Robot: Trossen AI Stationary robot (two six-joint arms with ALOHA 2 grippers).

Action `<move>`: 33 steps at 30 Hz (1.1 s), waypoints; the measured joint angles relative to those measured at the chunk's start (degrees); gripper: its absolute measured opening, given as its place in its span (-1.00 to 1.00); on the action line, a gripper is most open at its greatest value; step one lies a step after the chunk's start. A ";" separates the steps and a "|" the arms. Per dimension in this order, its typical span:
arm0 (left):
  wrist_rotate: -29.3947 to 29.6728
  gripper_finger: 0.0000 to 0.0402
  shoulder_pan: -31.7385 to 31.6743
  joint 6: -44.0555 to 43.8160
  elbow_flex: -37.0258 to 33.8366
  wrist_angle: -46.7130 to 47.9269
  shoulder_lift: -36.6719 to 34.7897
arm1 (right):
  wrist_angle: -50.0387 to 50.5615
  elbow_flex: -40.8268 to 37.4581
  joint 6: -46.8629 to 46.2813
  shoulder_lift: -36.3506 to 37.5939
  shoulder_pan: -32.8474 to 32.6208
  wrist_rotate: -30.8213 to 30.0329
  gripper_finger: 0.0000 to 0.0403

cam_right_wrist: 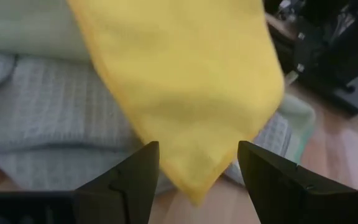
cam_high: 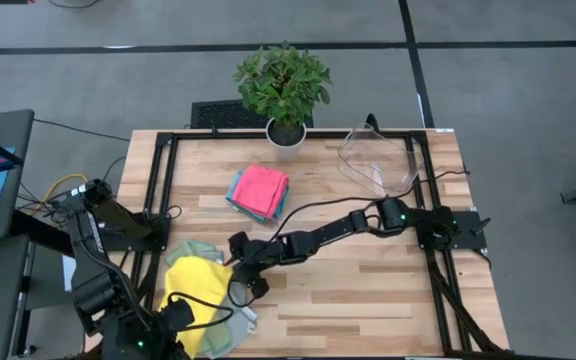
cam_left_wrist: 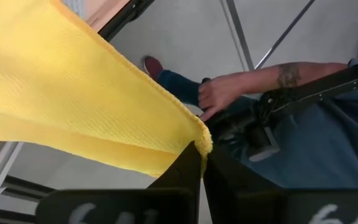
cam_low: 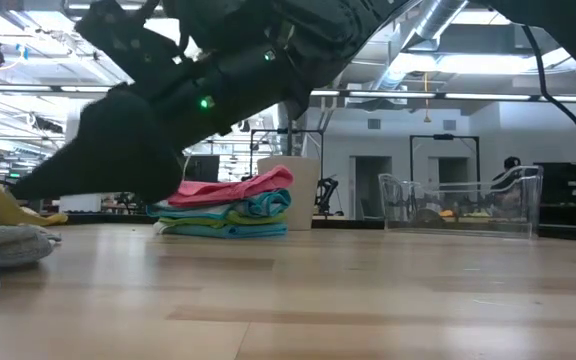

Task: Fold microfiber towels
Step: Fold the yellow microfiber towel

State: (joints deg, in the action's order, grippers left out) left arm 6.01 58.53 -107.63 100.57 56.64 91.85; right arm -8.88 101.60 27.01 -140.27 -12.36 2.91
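Note:
A yellow microfiber towel [cam_high: 196, 298] is held up over a pile of pale sage and grey towels [cam_high: 196, 250] at the table's near left. My left gripper [cam_left_wrist: 202, 152] is shut on one corner of it, high over the near left edge [cam_high: 178, 315]. My right gripper [cam_right_wrist: 197, 168] is open and low beside the pile [cam_high: 243, 282]. Its fingers stand either side of the towel's hanging lower corner [cam_right_wrist: 194, 186], and I see no touch. A stack of folded towels [cam_high: 260, 190], pink on top, lies at the table's middle. My left gripper pinches a corner of the yellow towel [cam_left_wrist: 199, 138] between its two shut fingers, at their free ends. From that corner the cloth fans out and runs away toward the table, drawn fairly straight. How many layers are in the pinch I cannot tell.
A potted plant [cam_high: 283, 90] stands at the far edge. A clear plastic bin [cam_high: 378, 160] is at the far right. A person's hand [cam_left_wrist: 219, 93] shows beyond the table's near left corner. Bare wood [cam_high: 368, 290] lies at the near right.

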 joint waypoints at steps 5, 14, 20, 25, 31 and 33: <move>-0.19 -0.99 0.01 0.01 0.00 0.02 -0.04 | 0.06 0.02 -0.44 -0.02 0.06 2.39 0.21; -0.73 -0.99 0.03 0.06 0.00 -0.04 -0.07 | 0.01 0.00 1.33 -0.83 -1.81 1.82 0.21; -0.70 -0.99 0.03 1.11 0.00 -1.46 -0.07 | -2.73 0.00 1.35 -0.83 -1.26 -0.90 0.21; -0.67 -0.99 0.03 1.12 0.00 -2.31 -0.07 | -2.74 0.00 1.35 -0.83 -0.87 -0.06 0.21; -0.44 -0.99 0.04 2.34 0.00 -3.56 -0.07 | -3.70 0.00 1.39 -0.83 -1.22 -0.15 0.21; 0.42 -0.99 0.06 2.62 0.00 -3.95 -0.07 | -3.64 0.00 1.39 -0.83 -1.14 -0.56 0.17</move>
State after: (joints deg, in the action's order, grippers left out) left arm 6.43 58.59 -105.01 100.57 52.69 91.79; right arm -12.51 101.60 28.40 -141.10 -13.50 2.35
